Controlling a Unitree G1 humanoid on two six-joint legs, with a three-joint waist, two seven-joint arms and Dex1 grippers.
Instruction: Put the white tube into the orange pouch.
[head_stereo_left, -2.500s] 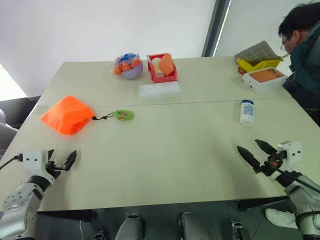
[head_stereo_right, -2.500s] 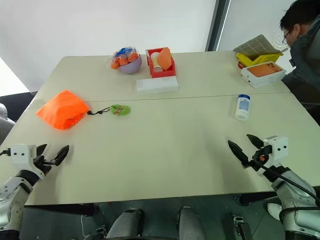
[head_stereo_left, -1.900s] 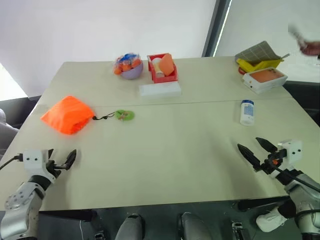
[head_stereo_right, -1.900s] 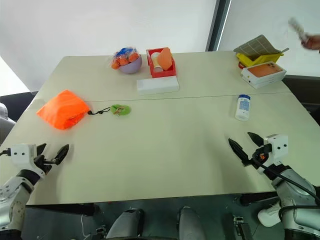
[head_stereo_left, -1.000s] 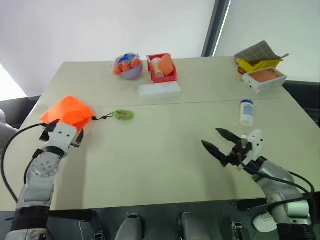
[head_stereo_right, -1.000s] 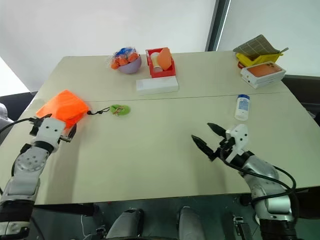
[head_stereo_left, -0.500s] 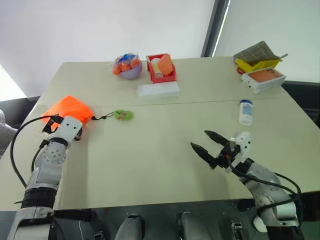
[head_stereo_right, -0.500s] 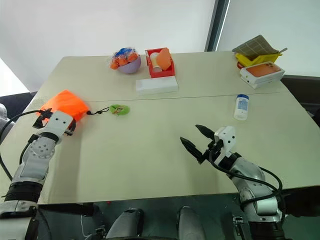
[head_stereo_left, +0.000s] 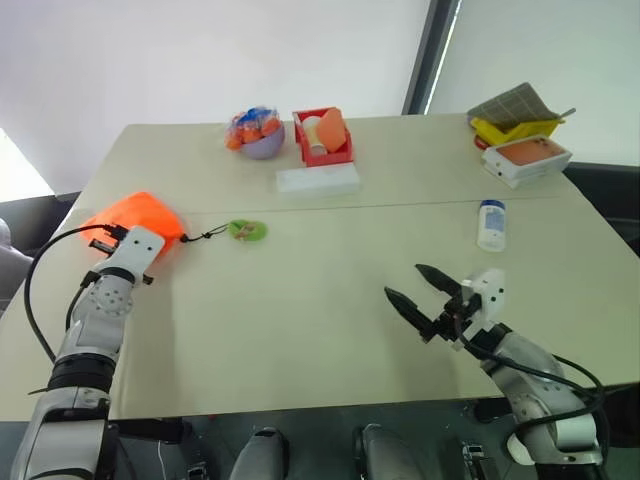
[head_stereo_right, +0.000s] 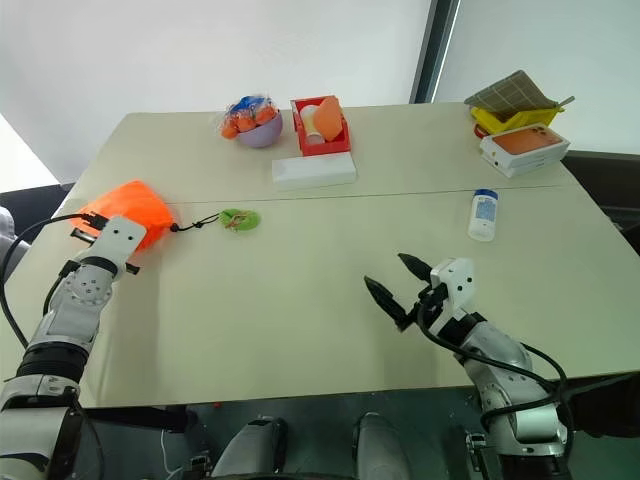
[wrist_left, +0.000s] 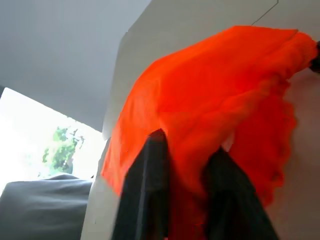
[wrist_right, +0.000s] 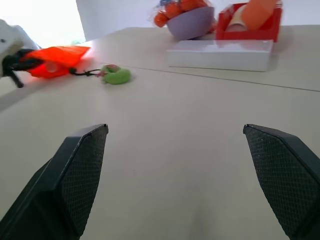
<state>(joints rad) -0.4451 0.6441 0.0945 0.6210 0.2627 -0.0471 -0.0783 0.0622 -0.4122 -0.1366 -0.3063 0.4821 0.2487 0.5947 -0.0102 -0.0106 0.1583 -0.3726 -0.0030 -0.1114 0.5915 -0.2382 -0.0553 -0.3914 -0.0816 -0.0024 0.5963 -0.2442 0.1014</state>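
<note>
The left gripper (wrist_left: 187, 187) is closed on the near edge of the orange pouch (head_stereo_left: 135, 219), with a fold of the orange fabric pinched between its two black fingers (wrist_left: 147, 190). The pouch lies at the left side of the table (head_stereo_left: 330, 260), bunched, and its black cord (head_stereo_left: 207, 235) runs rightward to a green ring (head_stereo_left: 246, 231) resting flat on the tabletop. The right gripper (head_stereo_left: 418, 296) hovers just above the table near the front edge, right of centre, fingers spread wide apart and empty. The white tube (head_stereo_left: 491, 225) lies on the table well beyond and to the right of that gripper, blue cap pointing away from the robot, clear of both grippers and far from the pouch. At the far side stand a purple bowl (head_stereo_left: 259, 135) of wrapped orange items, a red basket (head_stereo_left: 324, 137) and, just in front of it, a flat white box (head_stereo_left: 319, 180). At the far right corner lie a white case (head_stereo_left: 526, 157) with an orange top, a yellow item (head_stereo_left: 520, 127) and a folded checked cloth (head_stereo_left: 514, 103).
</note>
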